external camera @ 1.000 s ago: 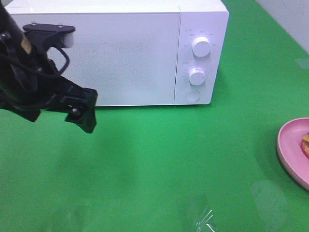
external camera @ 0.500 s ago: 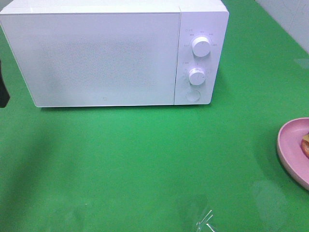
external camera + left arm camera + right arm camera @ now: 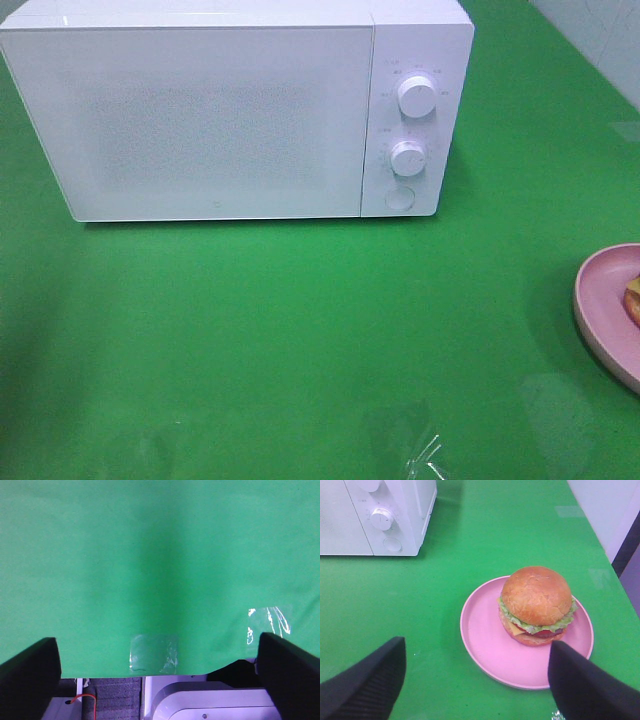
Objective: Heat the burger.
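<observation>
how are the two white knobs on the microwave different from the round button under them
The two knobs stick out from the microwave's control panel and cast small shadows; the round button below sits nearly flush. The knobs have small markings printed around them; the button has none that show. The knobs are stacked one above the other, higher on the panel; the button is lowest. All three are round, white and lined up down the panel's middle.

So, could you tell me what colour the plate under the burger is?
Pink. The plate shows best in the right wrist view.
</observation>
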Robot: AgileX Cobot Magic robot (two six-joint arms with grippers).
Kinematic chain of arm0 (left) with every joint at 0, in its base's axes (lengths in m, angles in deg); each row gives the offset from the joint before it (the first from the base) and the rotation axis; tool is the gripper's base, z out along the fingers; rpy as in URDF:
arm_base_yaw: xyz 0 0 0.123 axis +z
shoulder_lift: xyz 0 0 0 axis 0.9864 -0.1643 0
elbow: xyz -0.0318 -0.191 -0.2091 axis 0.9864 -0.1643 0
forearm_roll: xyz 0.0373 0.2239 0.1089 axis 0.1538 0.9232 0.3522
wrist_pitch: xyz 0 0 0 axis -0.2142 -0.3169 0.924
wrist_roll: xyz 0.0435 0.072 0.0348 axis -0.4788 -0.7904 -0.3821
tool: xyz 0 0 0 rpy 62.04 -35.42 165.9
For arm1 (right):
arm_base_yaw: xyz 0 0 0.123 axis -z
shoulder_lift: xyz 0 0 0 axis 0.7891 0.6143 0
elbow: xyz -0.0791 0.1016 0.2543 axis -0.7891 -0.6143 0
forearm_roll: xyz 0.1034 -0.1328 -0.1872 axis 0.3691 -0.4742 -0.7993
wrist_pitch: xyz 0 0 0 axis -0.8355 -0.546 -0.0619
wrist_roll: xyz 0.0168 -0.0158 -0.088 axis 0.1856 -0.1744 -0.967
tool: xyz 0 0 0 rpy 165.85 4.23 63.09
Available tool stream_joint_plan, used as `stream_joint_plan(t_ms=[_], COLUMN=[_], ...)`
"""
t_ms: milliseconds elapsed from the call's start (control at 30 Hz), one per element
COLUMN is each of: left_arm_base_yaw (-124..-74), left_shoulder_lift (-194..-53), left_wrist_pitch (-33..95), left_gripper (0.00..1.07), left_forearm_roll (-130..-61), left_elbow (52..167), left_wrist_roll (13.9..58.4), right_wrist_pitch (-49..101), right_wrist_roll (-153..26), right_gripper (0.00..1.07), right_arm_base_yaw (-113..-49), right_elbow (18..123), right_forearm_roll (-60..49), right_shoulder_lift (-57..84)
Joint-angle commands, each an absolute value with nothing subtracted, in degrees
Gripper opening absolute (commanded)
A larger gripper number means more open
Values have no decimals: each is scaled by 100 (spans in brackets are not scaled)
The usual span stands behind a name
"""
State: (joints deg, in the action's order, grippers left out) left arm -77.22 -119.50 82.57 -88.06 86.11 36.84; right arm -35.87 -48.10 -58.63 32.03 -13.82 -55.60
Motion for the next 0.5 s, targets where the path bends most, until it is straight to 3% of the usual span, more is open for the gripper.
stream_joint_plan(t_ms=[33, 500], left_arm_base_yaw=[-7699, -7699], left_shoulder_lift=[-11222, -8581], left_wrist_pitch=[8194, 7919], left_gripper=[99, 99], left_forearm_roll=[-8743, -8473], left_elbow=[8192, 6892], left_wrist_roll=[3672, 3621], right_wrist_pitch=[-3530, -3530], right_wrist_roll=[-4879, -4879], right_gripper=[75, 75], right_arm_base_yaw=[-5823, -5823], right_elbow=[3191, 3191], right_forearm_roll=[-1382, -1382], right_shoulder_lift=[-5709, -5709])
